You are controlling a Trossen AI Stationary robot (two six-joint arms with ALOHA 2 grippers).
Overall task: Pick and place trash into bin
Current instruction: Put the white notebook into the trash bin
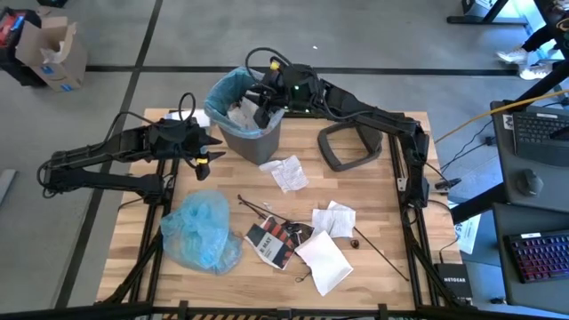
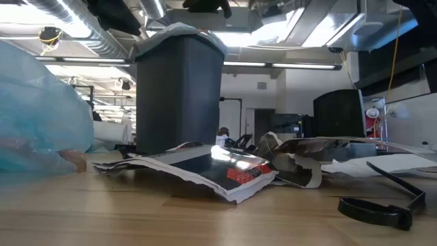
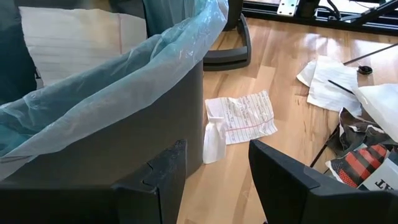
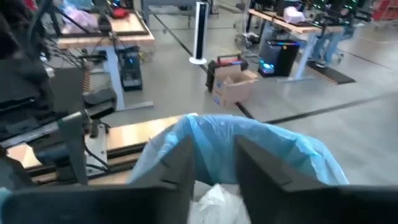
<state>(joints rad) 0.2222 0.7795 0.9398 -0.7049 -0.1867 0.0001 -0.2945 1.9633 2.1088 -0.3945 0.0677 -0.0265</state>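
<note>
The dark grey bin (image 1: 247,124) with its light blue liner (image 3: 124,74) stands at the table's far middle. White crumpled trash (image 4: 217,198) lies inside it. My right gripper (image 1: 267,100) hovers open above the bin's mouth with nothing between its fingers (image 4: 180,165). My left gripper (image 1: 212,149) stands part open, slanting downward, at the bin's left side. On the table lie a lined crumpled paper (image 3: 239,118), white papers (image 1: 333,218), a white mailer (image 1: 324,262), a red-black-white packet (image 1: 271,242) and thin dark sticks (image 1: 382,253). My left gripper has one finger (image 3: 163,177) close against the bin's outer wall (image 3: 124,143), coming slanted downward from the table's left. Whether it touches the wall, I cannot tell.
The grey lid (image 1: 351,147) lies right of the bin. A crumpled light blue bag (image 1: 204,233) fills the near left of the table. A dark strap (image 2: 382,208) lies near the low camera. A cardboard box (image 1: 53,53) stands on the floor beyond the table.
</note>
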